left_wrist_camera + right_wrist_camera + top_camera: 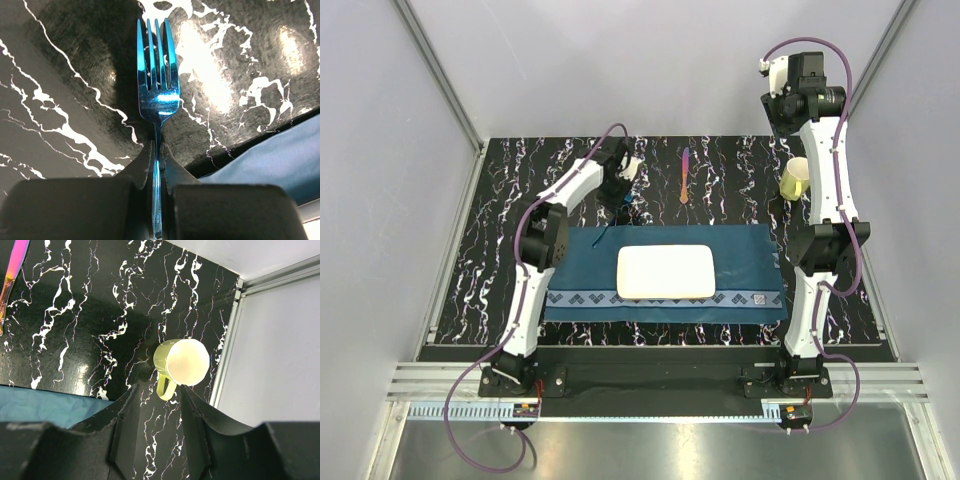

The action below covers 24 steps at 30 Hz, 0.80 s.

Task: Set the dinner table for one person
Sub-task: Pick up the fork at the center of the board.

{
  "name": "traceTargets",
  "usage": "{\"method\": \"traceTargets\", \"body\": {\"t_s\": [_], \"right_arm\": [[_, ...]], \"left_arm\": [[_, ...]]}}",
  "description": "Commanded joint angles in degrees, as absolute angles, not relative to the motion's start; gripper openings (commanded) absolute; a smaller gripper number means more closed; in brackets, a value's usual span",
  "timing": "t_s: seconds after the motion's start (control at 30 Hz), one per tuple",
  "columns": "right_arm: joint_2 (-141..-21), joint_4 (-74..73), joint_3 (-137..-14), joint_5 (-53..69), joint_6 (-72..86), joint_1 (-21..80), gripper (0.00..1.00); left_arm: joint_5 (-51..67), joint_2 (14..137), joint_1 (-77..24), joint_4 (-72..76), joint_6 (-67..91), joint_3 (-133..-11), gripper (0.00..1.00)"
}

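My left gripper [157, 148] [620, 190] is shut on the thin handle of a shiny blue fork [157, 75]. The fork's tines point away from the fingers, over the black, white-veined dinner table [500, 230], just beyond the far left corner of the teal placemat [745, 262]. A white rectangular plate [666, 272] lies in the middle of the placemat. My right gripper [159, 390] is open and holds nothing, raised above a yellow mug [182, 362] [796, 178] at the far right. An iridescent pink-gold knife [685, 172] lies on the table beyond the plate.
The knife's tip [10, 270] shows at the top left of the right wrist view. A metal frame post and a grey wall [280, 355] stand close to the mug on its right. The placemat's edge [280, 155] lies to the right of the fork.
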<state>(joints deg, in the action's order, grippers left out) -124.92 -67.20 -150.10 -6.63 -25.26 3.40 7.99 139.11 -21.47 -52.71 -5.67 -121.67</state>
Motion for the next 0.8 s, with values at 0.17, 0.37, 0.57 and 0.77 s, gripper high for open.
{"method": "traceTargets", "body": {"t_s": [0.17, 0.37, 0.57, 0.77], "right_arm": [[-122.2, -66.7, -152.1, -6.5, -25.4, 4.1, 0.44], [-122.3, -67.1, -151.6, -5.3, -25.0, 4.1, 0.44], [-122.0, -67.1, -150.4, -4.4, -24.9, 4.2, 0.44], [-121.7, -67.3, -147.9, -3.5, -24.9, 4.3, 0.44]], "left_arm": [[3.0, 128.4, -20.9, -51.3, -2.5, -115.3, 0.00], [1.8, 122.5, -20.8, -50.1, -0.2, -110.0, 0.00], [1.2, 117.9, -20.7, -49.4, 6.7, -104.6, 0.00], [0.8, 111.9, -20.1, -46.3, 14.4, -92.7, 0.00]]}}
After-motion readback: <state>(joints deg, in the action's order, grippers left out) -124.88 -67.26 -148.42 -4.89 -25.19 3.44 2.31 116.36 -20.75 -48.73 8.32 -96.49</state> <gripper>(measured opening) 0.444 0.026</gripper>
